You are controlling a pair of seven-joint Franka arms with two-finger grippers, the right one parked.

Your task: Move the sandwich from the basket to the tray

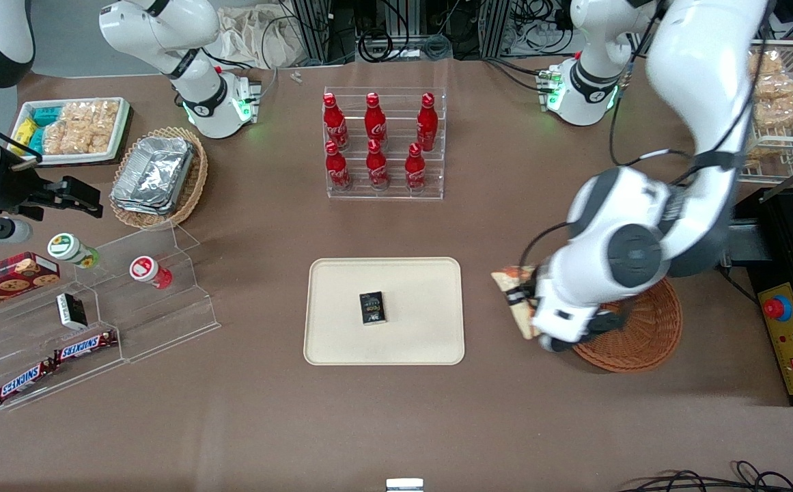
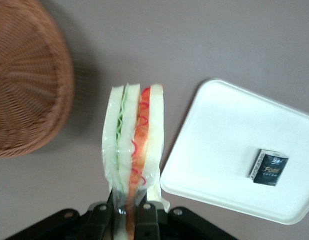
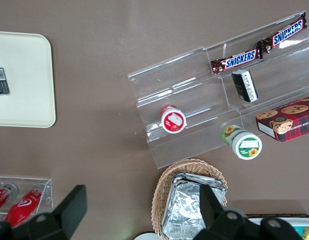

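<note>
Tray (image 1: 341, 328) flat on desk (image 1: 266, 424), small dark packet (image 1: 372, 307) near centre, rest of tray surface bare. Strip of bare desk between tray edge and basket (image 1: 649, 335). Sandwich (image 1: 516, 301) held edge-up over that strip, clear of basket rim, near tray corner but not above it. Hand (image 2: 128, 212) clamped shut on sandwich's lower end, fingers (image 2: 147, 220) pressing bread slices from both sides. Basket interior looks bare in wrist view.
</note>
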